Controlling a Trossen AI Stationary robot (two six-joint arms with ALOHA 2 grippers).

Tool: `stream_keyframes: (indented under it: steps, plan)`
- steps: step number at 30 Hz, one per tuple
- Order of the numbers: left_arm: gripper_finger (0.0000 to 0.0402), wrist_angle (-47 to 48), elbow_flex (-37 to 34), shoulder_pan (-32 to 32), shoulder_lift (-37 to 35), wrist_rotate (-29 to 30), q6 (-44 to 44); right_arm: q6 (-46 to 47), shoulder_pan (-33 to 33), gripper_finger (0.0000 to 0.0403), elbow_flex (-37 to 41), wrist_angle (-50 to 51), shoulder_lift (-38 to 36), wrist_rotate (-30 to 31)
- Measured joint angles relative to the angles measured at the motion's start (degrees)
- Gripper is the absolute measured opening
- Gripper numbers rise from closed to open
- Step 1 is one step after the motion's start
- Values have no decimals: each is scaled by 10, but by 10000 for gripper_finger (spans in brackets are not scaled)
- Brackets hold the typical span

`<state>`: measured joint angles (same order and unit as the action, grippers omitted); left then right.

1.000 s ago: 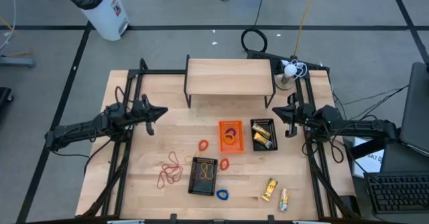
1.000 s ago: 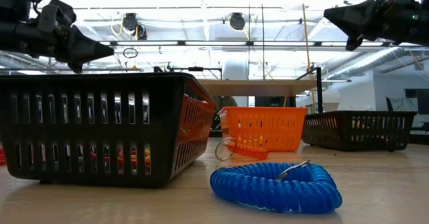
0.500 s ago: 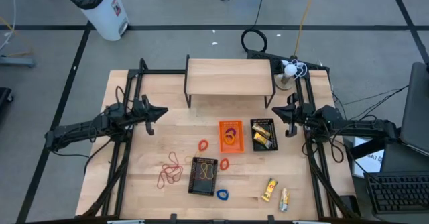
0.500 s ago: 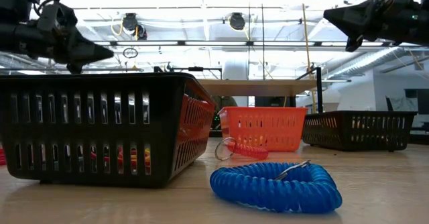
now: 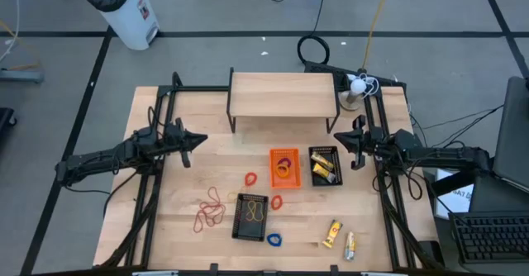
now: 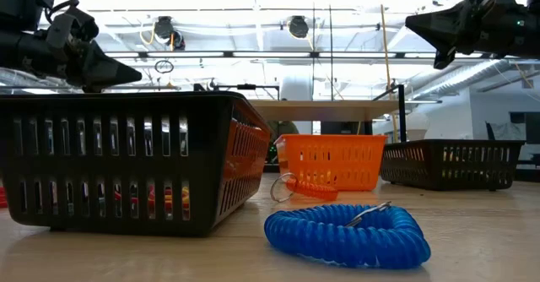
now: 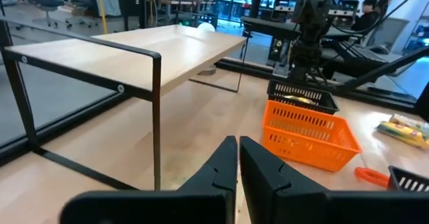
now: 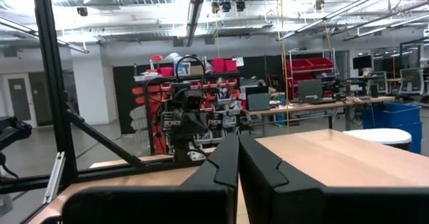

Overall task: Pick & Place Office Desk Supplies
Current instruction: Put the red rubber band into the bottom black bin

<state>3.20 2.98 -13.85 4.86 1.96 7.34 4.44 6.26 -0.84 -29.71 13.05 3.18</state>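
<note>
The left claw [image 5: 198, 139] hangs above the left half of the tabletop [image 5: 190, 185], its two fingers pressed tip to tip with nothing between them; the left wrist view shows the dark fingers [image 7: 221, 170] meeting in a thin seam. A second ago they stood a hair apart, so the last sliver of gap has just closed, and in the low view the arm has tipped slightly. The right claw [image 5: 348, 135] waits shut and empty over the right edge, beside the black basket [image 5: 325, 166] that already holds yellow packets, and has not moved.

Outward from the left claw, the supplies lie well apart from it toward the front of the tabletop. A tangle of red and brown rubber bands [image 5: 211, 210] sits loose on the wood, just left of a second black basket [image 5: 251, 216]. An orange ring [image 5: 250, 178] and another orange ring [image 5: 277, 202] lie between the baskets, a blue coiled ring [image 5: 274, 240] lies at the front, and two yellow packets [image 5: 340, 239] rest at the front right. The orange basket [image 5: 283, 168] holds a few loops.

Nothing on the tabletop has shifted. The closing on empty air suggests a drop-off just finished or a neutral pose, with several items still to be sorted.
</note>
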Motion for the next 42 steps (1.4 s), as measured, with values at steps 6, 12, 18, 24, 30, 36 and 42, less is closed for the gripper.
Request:
stream_keyframes:
  steps: [6,12,18,24,30,36,42]
  plan:
    - [2,-7,0,0,0,0,-4,19,0,0,0,0,6,0]
    - [13,-20,12,10,6,-23,21,15,0,0,0,-5,6,0]
    - [14,12,92,66,77,12,20,13,0,0,0,-5,6,0]
    - [15,126,198,136,218,101,47,15,0,0,0,-5,6,-1]
    - [32,249,279,204,363,99,132,23,0,0,0,-5,6,-3]
    - [94,329,307,287,476,92,261,30,0,0,0,-3,6,-4]
    - [155,336,308,351,560,68,335,25,0,0,0,-3,6,-4]
